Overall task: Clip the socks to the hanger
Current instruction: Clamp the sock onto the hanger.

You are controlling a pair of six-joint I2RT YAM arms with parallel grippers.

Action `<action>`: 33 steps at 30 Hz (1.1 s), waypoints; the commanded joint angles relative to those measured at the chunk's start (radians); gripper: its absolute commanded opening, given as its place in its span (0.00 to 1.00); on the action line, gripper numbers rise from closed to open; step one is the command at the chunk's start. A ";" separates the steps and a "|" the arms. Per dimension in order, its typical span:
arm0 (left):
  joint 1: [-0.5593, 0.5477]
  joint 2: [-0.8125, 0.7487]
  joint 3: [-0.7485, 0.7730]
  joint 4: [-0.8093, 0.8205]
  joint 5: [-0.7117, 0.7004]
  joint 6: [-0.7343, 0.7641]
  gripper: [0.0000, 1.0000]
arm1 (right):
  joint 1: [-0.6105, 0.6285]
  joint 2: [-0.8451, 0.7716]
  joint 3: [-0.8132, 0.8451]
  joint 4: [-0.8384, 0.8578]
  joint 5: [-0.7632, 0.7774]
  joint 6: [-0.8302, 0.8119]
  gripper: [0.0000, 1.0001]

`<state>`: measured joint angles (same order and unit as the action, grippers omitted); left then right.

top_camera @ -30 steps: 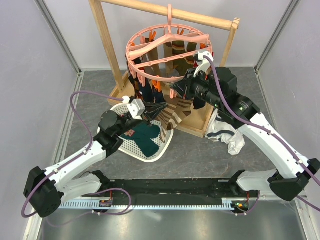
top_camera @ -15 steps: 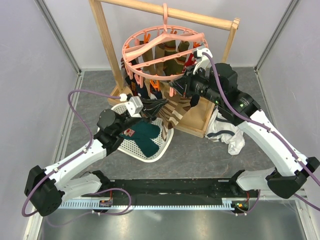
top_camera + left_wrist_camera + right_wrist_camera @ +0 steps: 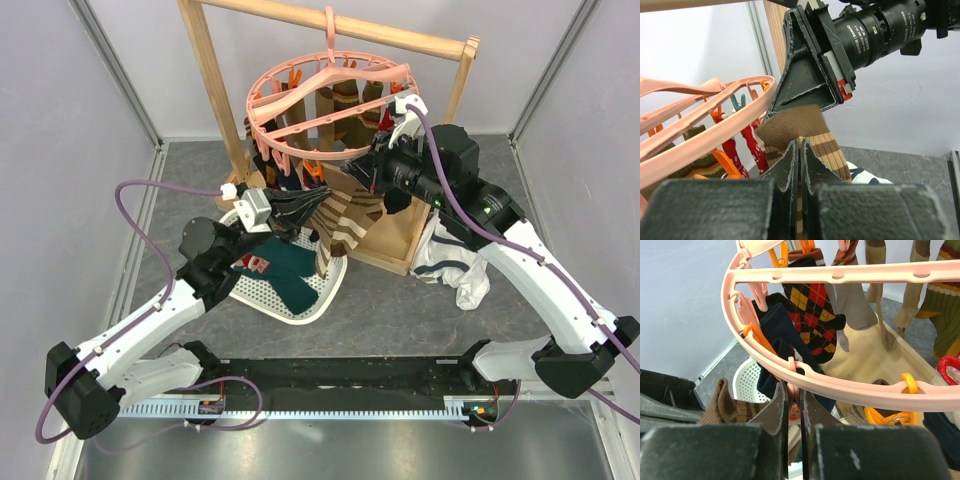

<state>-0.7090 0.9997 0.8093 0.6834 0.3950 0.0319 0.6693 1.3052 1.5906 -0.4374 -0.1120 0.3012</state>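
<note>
The pink ring hanger [image 3: 262, 100] hangs from the wooden rack with several socks clipped to it. My left gripper [image 3: 318, 200] is shut on a brown-striped sock [image 3: 345, 215] and holds it up under the ring's near edge. In the left wrist view the sock [image 3: 812, 125] rises from my shut gripper [image 3: 800, 145] to the right gripper's black fingers [image 3: 810, 75]. My right gripper [image 3: 796, 390] is shut on a pink clip [image 3: 796, 402] hanging below the ring [image 3: 850, 387]; the striped sock [image 3: 727, 407] is just to its left. A dark teal sock [image 3: 290, 270] lies in the basket.
A white mesh basket [image 3: 300, 308] sits on the table below the left gripper. The wooden rack frame [image 3: 212, 80] and its base tray [image 3: 395, 245] stand behind. A white and grey garment [image 3: 455, 265] lies to the right of the tray. Grey walls close both sides.
My left gripper has raised the brown-striped sock up toward the ring and the right gripper. The hanger has swung and tilted a little. The right gripper has stayed about where it was.
</note>
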 commanded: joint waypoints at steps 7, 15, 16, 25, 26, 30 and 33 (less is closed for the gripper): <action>0.000 0.047 0.033 0.076 0.045 -0.024 0.02 | -0.014 -0.038 0.065 0.019 -0.006 -0.046 0.00; 0.000 0.066 -0.002 0.090 0.053 -0.023 0.02 | -0.020 -0.050 0.054 0.020 -0.038 -0.019 0.00; 0.000 0.068 -0.007 0.085 0.060 -0.023 0.02 | -0.022 -0.050 0.051 0.020 -0.037 -0.017 0.00; -0.001 0.042 -0.076 0.033 0.050 -0.010 0.02 | -0.022 -0.055 0.026 0.063 -0.043 0.013 0.00; 0.000 0.042 -0.084 0.038 0.047 -0.010 0.02 | -0.022 -0.057 0.023 0.069 -0.043 0.018 0.00; 0.000 0.054 -0.091 0.056 0.035 -0.010 0.02 | -0.020 -0.067 -0.001 0.095 -0.049 0.041 0.00; -0.001 0.071 -0.084 0.080 0.033 -0.012 0.02 | -0.022 -0.064 -0.009 0.101 -0.063 0.055 0.00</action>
<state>-0.7090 1.0599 0.7197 0.6914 0.4461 0.0303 0.6533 1.2640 1.5879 -0.4240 -0.1535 0.3256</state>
